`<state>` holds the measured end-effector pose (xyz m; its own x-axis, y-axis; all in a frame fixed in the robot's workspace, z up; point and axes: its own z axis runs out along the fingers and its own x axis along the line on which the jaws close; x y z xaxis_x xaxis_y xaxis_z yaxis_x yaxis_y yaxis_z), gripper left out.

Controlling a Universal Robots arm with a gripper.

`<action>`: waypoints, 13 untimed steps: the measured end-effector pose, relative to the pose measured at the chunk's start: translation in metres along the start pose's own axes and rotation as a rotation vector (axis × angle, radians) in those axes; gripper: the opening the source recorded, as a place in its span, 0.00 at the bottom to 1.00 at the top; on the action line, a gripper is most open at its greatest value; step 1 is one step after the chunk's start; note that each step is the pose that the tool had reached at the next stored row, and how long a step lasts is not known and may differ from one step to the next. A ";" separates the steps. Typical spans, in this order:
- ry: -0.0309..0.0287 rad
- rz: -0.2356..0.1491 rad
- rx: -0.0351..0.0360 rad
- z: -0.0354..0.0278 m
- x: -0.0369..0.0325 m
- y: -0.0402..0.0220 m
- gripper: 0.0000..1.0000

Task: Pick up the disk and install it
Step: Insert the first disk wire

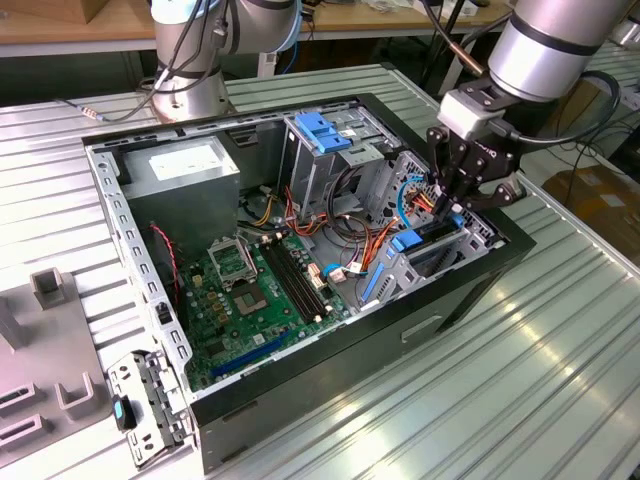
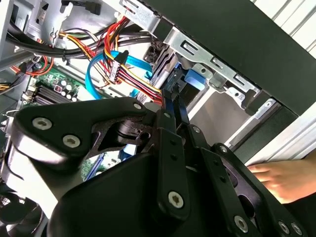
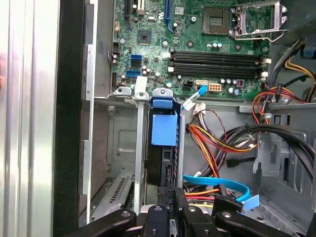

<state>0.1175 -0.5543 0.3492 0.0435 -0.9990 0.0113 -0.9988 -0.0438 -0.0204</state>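
The disk stands on edge in the drive bay at the corner of the open computer case on the exterior view's right. In the first wrist view the disk sits between two metal rails, dark with blue plastic edging. My gripper reaches down into the bay from above, shut on the disk's edge. Its fingers sit close together over the dark edge of the disk. In the second wrist view the gripper meets the disk's blue edging.
Orange, red and blue cables hang right beside the bay. The motherboard, a grey power-supply box and a drive cage with blue handle lie deeper in the case. A person's hand rests outside the case wall.
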 end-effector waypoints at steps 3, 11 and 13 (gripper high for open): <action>0.0002 0.009 -0.0002 0.0001 0.0008 0.0000 0.17; 0.0006 0.021 -0.0010 0.0004 0.0014 -0.0005 0.17; 0.0004 0.021 -0.0013 0.0009 0.0014 -0.0010 0.17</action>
<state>0.1186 -0.5556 0.3483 0.0222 -0.9997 0.0113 -0.9996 -0.0224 -0.0193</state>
